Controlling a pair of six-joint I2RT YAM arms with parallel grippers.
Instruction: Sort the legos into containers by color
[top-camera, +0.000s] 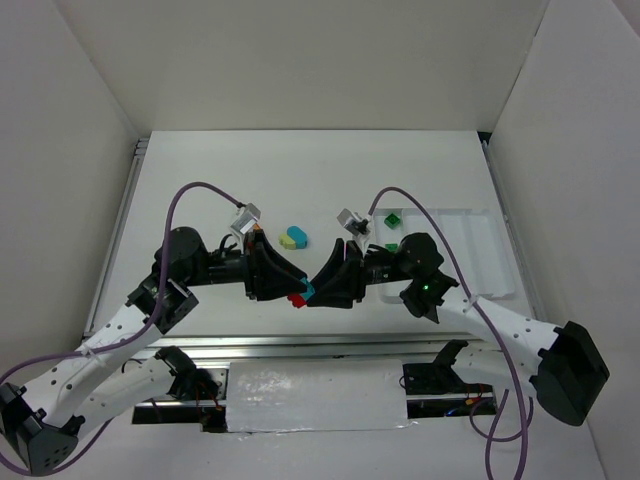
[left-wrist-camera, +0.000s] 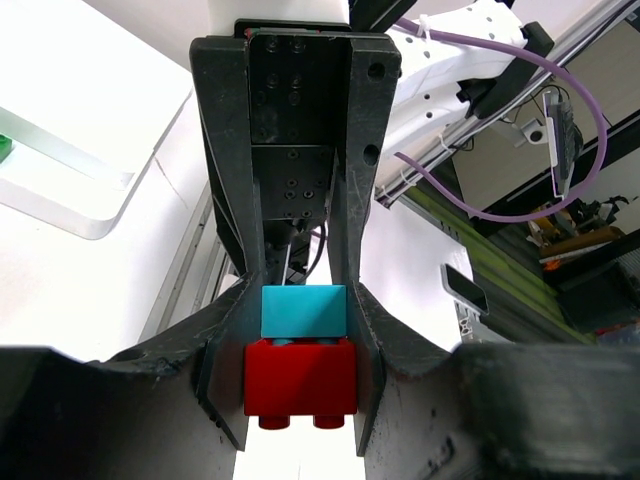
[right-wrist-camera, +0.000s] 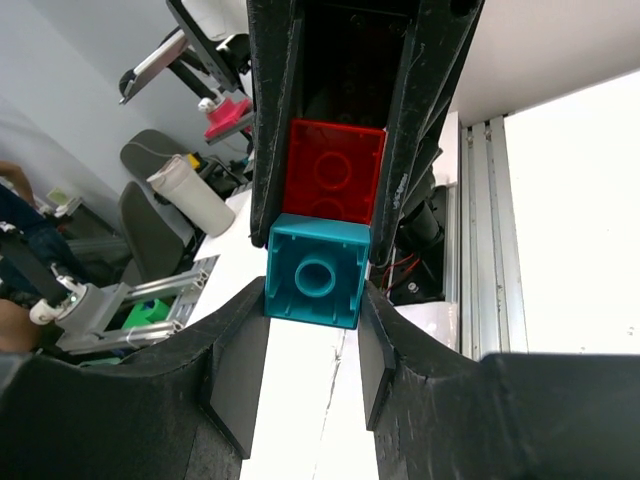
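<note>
Meeting over the table's near edge, each gripper on one half of a joined pair

From where I stand, the white table (top-camera: 200, 180) takes up most of the view, with the left arm (top-camera: 110, 350) and the right arm (top-camera: 500, 320) bent inward so their wrists face each other at its middle, close to the front edge. To the right lies the shallow white plastic tray with raised dividers (top-camera: 475, 250), its long compartments side by side.

The left gripper (left-wrist-camera: 300, 385) is clamped on the red studded plastic brick (right-wrist-camera: 338, 172), a finger pressed to each side. The right gripper (right-wrist-camera: 315, 305) is closed around the teal-blue studded plastic brick (left-wrist-camera: 303, 311). The two bricks are pressed together face to face, held high above the table between the opposing fingertips.

Farther back, near the table's centre, a second teal brick (top-camera: 298, 233) and a pale yellow brick (top-camera: 289, 241) lie touching each other. A small green brick (top-camera: 393, 217) sits at the tray's left end, seemingly in the leftmost compartment. Another green piece (top-camera: 390, 246) shows just beside the right wrist, partly hidden.
</note>
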